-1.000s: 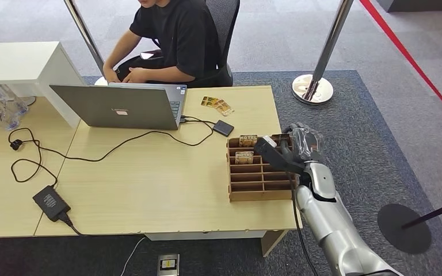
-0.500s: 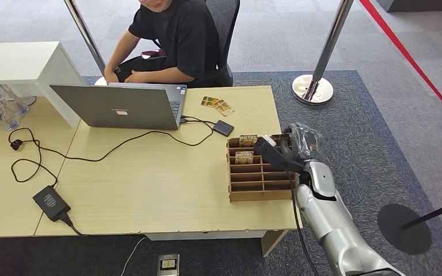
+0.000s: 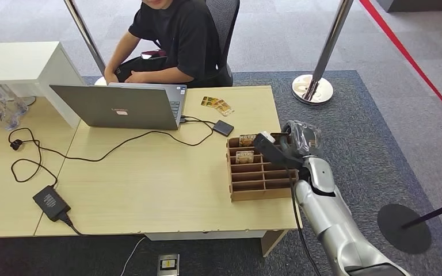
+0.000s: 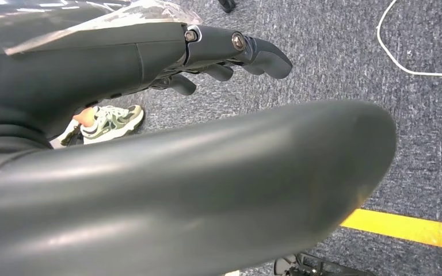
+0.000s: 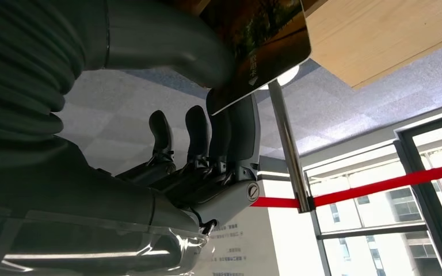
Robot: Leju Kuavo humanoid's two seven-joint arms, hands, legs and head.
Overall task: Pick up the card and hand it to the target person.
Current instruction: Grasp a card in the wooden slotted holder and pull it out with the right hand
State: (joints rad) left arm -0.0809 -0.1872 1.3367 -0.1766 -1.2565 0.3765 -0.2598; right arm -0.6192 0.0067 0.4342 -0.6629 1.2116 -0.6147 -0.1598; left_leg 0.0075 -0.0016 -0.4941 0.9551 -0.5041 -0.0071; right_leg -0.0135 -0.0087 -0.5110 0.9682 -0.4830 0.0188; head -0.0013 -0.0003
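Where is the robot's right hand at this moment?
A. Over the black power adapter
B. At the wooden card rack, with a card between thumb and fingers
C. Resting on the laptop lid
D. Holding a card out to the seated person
B: the right robot hand is at the wooden card rack, and the right wrist view shows a card pinched between thumb and fingers.

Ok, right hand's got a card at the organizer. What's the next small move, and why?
Probably lift the right hand straight up. The wrist view shows the card pinched between thumb and fingers, but the hand sits at the wooden organizer's back row, so the card should clear the slots before swinging toward the person.
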